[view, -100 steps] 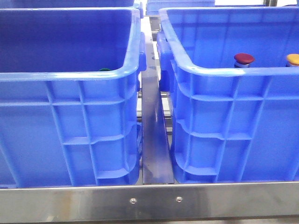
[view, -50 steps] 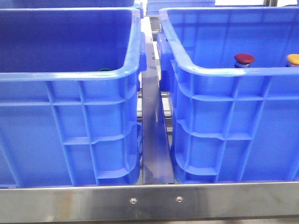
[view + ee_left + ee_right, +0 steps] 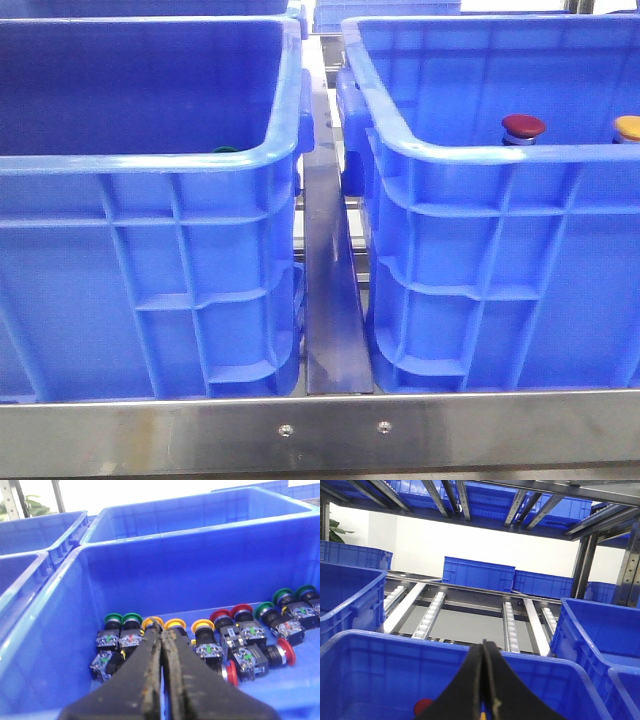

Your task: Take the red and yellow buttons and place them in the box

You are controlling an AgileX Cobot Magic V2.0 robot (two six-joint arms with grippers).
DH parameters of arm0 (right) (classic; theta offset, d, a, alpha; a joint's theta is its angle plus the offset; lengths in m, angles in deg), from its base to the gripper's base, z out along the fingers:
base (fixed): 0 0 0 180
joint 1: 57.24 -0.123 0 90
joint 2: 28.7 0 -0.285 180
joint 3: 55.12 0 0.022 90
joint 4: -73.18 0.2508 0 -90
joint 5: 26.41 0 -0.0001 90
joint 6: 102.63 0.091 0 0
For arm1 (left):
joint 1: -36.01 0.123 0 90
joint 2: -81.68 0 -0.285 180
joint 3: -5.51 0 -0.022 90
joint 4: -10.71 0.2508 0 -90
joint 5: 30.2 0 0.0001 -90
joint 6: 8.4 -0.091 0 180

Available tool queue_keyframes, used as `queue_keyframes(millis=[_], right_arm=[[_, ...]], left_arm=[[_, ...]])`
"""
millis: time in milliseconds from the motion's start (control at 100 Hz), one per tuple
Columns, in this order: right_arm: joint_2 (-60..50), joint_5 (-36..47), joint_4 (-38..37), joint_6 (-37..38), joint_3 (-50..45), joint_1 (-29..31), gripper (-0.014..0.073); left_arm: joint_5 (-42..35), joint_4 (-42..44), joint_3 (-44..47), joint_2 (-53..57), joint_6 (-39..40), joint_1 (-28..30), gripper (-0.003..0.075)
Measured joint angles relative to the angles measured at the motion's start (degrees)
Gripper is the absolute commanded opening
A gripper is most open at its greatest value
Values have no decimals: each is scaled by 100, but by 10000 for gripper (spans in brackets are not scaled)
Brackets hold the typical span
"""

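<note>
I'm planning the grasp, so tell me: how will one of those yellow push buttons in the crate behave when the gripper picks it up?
The yellow button is probably rigid, not floppy. Its smooth domed cap could slip, so the blocky black body looks safer. It is packed against neighbours in the crate, so they may get dragged along.

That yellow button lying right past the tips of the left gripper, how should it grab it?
Probably from above, fingers closing across the round yellow cap or the neck just behind it. In the left wrist view the yellow button lies on its side in a crowded row inside the blue crate, black bodies nearly touching, so only the tops look free. The left gripper is shut and must open first.
</note>
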Motion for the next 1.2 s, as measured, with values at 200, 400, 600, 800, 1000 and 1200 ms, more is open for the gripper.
queue_keyframes(millis=[200, 400, 600, 800, 1000, 1200], right_arm=[[0, 0, 0, 0, 0, 0, -97], [0, 0, 0, 0, 0, 0, -97], [0, 0, 0, 0, 0, 0, -97], [0, 0, 0, 0, 0, 0, -97], [0, 0, 0, 0, 0, 0, -97], [0, 0, 0, 0, 0, 0, -97]], left_arm=[[-55, 26, 427, 474, 112, 0, -19], [-247, 64, 439, 475, 205, 0, -19], [-360, 121, 439, 475, 391, 0, -19], [-360, 143, 439, 475, 428, 0, -19], [-360, 152, 439, 475, 428, 0, -19], [-360, 152, 439, 475, 428, 0, -19]])
